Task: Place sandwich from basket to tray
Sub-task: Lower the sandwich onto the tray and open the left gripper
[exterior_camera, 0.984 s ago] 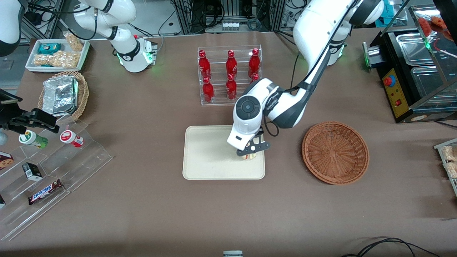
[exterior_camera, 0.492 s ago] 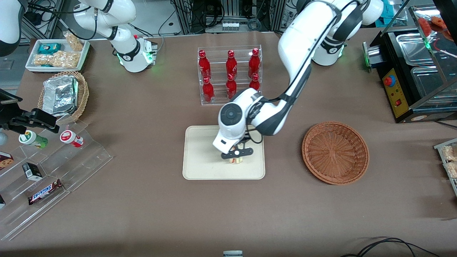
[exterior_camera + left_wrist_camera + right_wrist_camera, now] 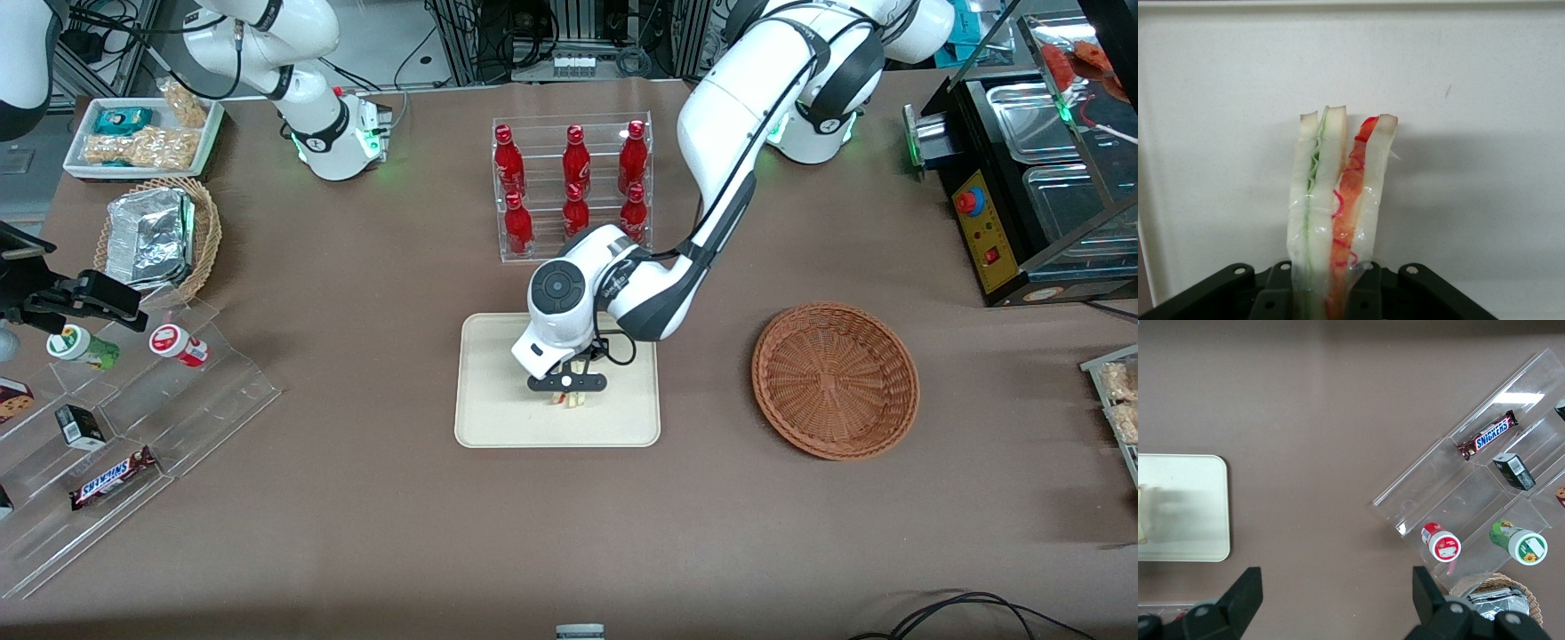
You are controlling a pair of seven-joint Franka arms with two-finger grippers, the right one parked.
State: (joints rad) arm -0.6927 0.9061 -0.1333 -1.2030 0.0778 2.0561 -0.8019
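Observation:
My gripper (image 3: 567, 391) hangs low over the middle of the cream tray (image 3: 498, 418), shut on the sandwich (image 3: 568, 399). The wrist view shows the sandwich (image 3: 1338, 200) standing on edge between the black fingers (image 3: 1275, 293), white bread with green and orange-red layers, wrapped in clear film, above the tray's surface (image 3: 1471, 100). I cannot tell whether its tip touches the tray. The reddish-brown wicker basket (image 3: 835, 380) sits beside the tray toward the working arm's end, with nothing in it. A sliver of the sandwich (image 3: 1143, 513) and the tray (image 3: 1185, 513) show in the right wrist view.
A clear rack of red bottles (image 3: 573, 182) stands farther from the front camera than the tray. A tan basket with foil (image 3: 160, 236), a snack tray (image 3: 142, 133) and a clear stepped display (image 3: 116, 427) lie toward the parked arm's end. A black appliance (image 3: 1031, 178) is at the working arm's end.
My gripper has carried the sandwich from the tray's basket-side edge to over its middle, toward the parked arm's end, staying shut on it.

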